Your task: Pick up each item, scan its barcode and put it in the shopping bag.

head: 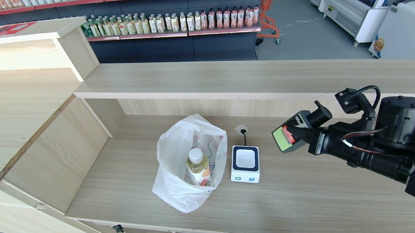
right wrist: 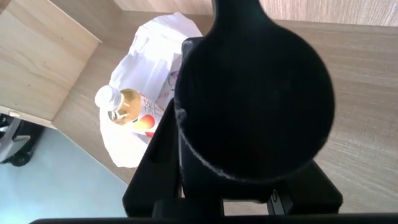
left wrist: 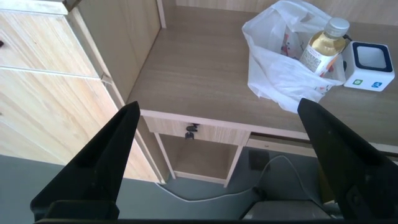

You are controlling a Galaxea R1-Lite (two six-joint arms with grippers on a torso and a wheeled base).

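The left gripper [left wrist: 217,109] hangs off the tabletop's [head: 312,197] near edge, over the floor, its two dark fingers [left wrist: 93,168] spread wide with nothing between them; their roots are cut off by the frame. On the tabletop stands the white bag [head: 182,171], mouth open upward. A bottle [head: 198,166] stands in it, white cap up and leaning slightly, its lower half hidden by the plastic. Just beside the bag sits the square scanner [head: 244,164], window facing up, its cable running to a hole in the tabletop behind it. Right of the scanner and above the tabletop, the right gripper [head: 299,131] is closed on a bottle with a black pump cap. The bottle's long axis slants across the forearm's line, with its green end pointing left toward the scanner and its capped rear clear above the fingers; no barcode can be made out. The right arm reaches in level from the right edge.
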